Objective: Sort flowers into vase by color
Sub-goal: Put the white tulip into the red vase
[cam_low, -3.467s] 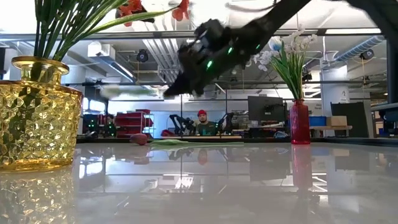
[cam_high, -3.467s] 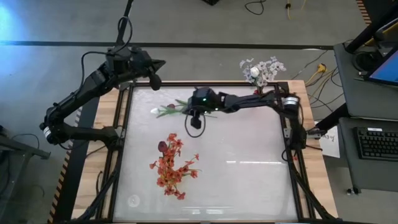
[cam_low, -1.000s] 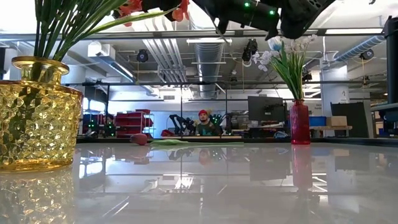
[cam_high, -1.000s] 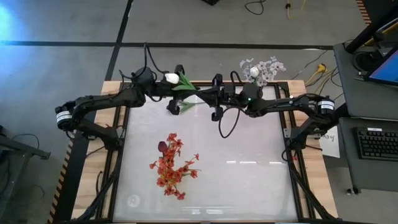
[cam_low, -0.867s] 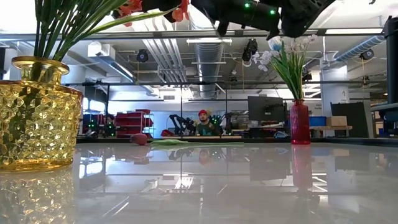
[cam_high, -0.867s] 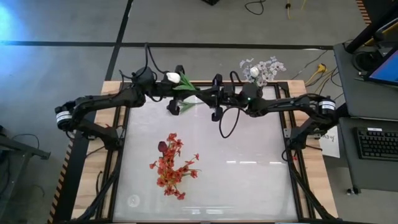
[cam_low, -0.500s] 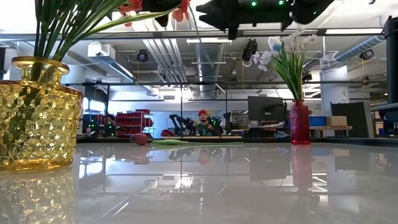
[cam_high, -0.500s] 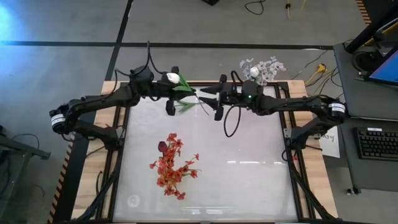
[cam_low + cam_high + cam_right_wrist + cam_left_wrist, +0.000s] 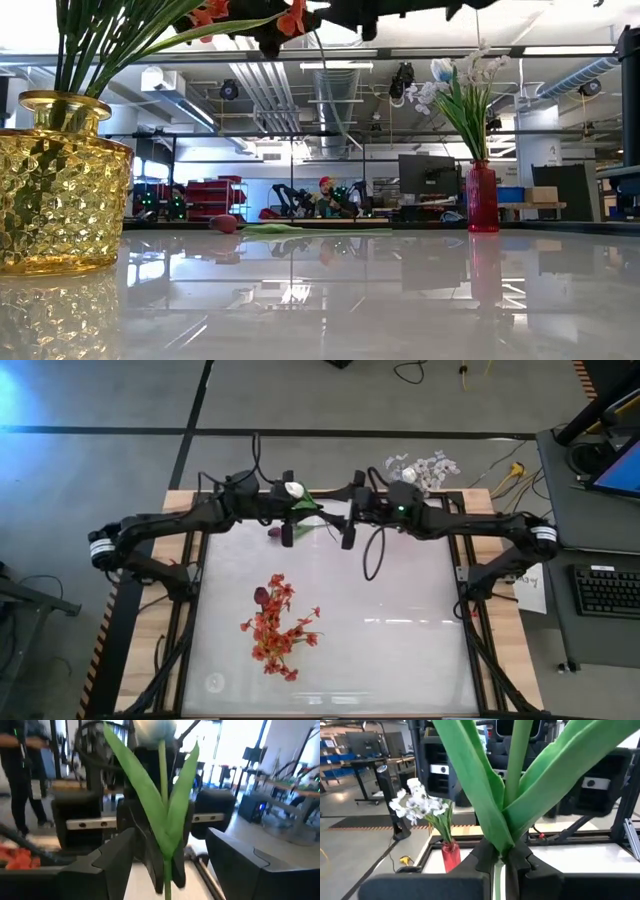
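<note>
A white-bud flower (image 9: 293, 490) with broad green leaves (image 9: 520, 795) is held upright high over the table's far edge, with my left gripper (image 9: 290, 515) shut on its stem. My right gripper (image 9: 347, 515) faces it from the right, open; its fingers (image 9: 117, 855) stand on either side of the leaves without touching. Red-orange sprays (image 9: 278, 622) stand in a yellow glass vase (image 9: 60, 185). White sprays (image 9: 420, 468) stand in a red vase (image 9: 481, 200) at the far right corner. A maroon bud (image 9: 226, 223) lies on the table by the far edge. My left gripper pinches the flower's stem (image 9: 501, 851) between its two fingers, just below where the leaves fork. The fingers (image 9: 520, 860) come level from the table's left and lie across the stem. The flower is lifted clear and stands upright, bud on top.
The glossy white table (image 9: 400, 650) has a dark frame around it. Between the two vases the low view shows a maroon bud and a green stem lying on the tabletop (image 9: 350, 290). Beyond the far edge is a workshop with a person (image 9: 322, 195) seated at a distance.
My right gripper has opened and let go of the flower's stem after rising with it. My left gripper keeps its hold and has levelled out, so the flower now stands more upright.
</note>
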Motion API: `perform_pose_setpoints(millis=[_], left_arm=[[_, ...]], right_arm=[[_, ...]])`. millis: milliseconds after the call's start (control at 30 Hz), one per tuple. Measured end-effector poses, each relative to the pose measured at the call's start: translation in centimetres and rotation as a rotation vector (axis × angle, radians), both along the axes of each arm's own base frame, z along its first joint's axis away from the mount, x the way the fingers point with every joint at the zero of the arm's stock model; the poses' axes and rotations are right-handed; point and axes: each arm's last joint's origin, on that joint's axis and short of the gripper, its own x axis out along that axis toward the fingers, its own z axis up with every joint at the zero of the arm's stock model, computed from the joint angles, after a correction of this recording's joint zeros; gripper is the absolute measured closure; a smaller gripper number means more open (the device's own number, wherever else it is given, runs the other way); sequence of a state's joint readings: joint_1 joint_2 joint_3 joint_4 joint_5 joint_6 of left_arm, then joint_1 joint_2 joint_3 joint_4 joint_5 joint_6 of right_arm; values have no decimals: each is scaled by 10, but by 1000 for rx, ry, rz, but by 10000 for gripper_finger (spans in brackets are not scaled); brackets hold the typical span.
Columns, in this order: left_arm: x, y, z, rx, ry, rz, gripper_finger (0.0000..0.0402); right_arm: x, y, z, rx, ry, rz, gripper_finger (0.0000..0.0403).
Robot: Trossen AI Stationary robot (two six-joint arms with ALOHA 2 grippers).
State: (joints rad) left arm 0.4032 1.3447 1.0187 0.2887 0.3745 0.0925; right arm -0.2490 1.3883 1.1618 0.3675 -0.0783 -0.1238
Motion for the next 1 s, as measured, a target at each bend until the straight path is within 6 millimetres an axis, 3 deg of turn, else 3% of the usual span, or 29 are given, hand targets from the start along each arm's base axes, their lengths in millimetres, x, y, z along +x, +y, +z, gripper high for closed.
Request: perform_pose_setpoints(millis=[267,400,533,800,1000], left_arm=[[9,0,-2,1,6,-11,402],[10,1,-1,-2,16,-11,401],[9,0,0,-6,24,-11,401],[8,0,1,-6,13,-9,388],[7,-1,10,-2,6,-9,325]], right_arm=[[23,-6,10,1,93,1,149],[29,-7,14,-6,112,1,162],[30,-7,14,-4,122,3,215],[27,-7,17,-16,119,5,372],[23,-6,20,-16,120,7,383]])
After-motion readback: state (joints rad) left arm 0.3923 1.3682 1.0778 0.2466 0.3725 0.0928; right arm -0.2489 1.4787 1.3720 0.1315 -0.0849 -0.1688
